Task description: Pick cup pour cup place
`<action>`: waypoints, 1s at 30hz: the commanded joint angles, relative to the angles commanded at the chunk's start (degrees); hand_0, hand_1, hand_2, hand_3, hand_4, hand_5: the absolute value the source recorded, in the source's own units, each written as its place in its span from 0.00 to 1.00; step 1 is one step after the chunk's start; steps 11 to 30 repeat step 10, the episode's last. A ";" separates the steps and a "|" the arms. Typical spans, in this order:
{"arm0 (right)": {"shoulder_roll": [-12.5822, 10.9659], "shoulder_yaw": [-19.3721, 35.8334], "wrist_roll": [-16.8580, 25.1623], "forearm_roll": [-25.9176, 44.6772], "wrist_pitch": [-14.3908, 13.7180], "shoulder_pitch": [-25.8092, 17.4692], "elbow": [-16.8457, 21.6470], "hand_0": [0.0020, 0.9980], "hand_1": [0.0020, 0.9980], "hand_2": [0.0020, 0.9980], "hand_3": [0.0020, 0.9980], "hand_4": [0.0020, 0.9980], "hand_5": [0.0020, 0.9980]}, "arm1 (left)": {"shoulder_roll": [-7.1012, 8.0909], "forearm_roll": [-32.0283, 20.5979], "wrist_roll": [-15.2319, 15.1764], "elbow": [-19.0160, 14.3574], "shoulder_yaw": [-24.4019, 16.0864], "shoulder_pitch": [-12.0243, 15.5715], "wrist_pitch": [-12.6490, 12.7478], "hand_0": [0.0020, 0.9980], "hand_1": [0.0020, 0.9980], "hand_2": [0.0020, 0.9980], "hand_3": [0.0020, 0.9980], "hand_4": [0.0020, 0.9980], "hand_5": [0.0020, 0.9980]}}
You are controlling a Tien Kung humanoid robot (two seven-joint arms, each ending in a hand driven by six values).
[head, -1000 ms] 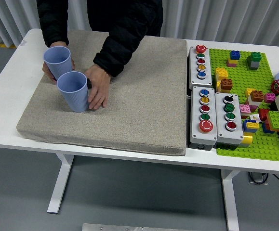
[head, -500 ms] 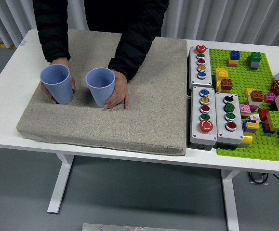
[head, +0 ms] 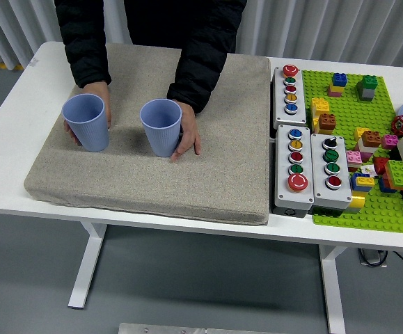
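Note:
Two light blue ribbed cups stand upright on a grey mat [head: 208,146]. The left cup [head: 87,122] is near the mat's left side, the right cup [head: 162,128] a hand's width to its right. A person in a black jacket stands at the far side. One of the person's hands [head: 98,94] wraps the back of the left cup, the other hand [head: 187,132] holds the right cup from its right side. No robot hand shows in the head view. I cannot see inside either cup well enough to tell its contents.
Right of the mat sit grey button boxes [head: 290,90] [head: 312,170] with coloured buttons. Further right a green baseplate [head: 396,209] carries several toy bricks. The white table [head: 20,111] shows at the left and along the near edge.
The person slid both cups apart and rightward: the right cup went from beside the left one toward the mat's middle. Both hands stay on the cups.

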 joint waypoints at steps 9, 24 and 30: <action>-0.11 -0.32 0.22 0.70 0.17 -0.15 0.00 0.72 0.68 0.67 0.62 0.05 0.31 | -0.02 0.21 0.12 -0.29 -0.16 -0.02 0.07 0.79 0.78 0.83 0.81 0.80 1.00; -0.11 -0.33 0.25 0.74 0.18 -0.15 0.00 0.72 0.68 0.67 0.62 0.05 0.31 | -0.03 0.21 0.10 -0.34 -0.21 -0.02 0.07 0.79 0.78 0.83 0.81 0.80 1.00; -0.11 -0.33 0.25 0.74 0.18 -0.15 0.00 0.72 0.68 0.67 0.62 0.05 0.31 | -0.03 0.21 0.10 -0.34 -0.21 -0.02 0.07 0.79 0.78 0.83 0.81 0.80 1.00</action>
